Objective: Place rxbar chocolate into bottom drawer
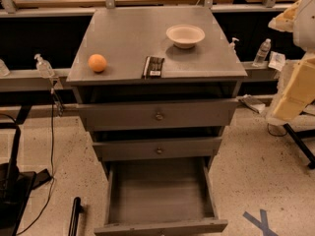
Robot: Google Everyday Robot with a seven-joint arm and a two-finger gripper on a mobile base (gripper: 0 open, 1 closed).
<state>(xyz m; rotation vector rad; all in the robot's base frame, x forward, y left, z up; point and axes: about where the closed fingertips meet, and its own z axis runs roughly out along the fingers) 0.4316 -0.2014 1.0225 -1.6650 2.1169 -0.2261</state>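
1. Arm shell [309, 18], upper right edge of the frame: pale grey-white, smooth rounded casing, cut off by the frame.
2. Hand [284, 19], upper right, just left of the shell: cream-yellow, uneven outline, darker tan shading underneath.
3. Lower segment [295, 95], right edge at mid-height: cream-yellow blocky wedge, flat faces, lighter upper face.

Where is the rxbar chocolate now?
The rxbar chocolate lies at the front edge of the cabinet top, between orange and bowl; the gripper hangs far right.

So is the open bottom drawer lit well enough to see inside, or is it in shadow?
Camera view: bottom drawer interior dim but visible; rxbar chocolate evenly lit on the cabinet top; the hand is partly in frame.
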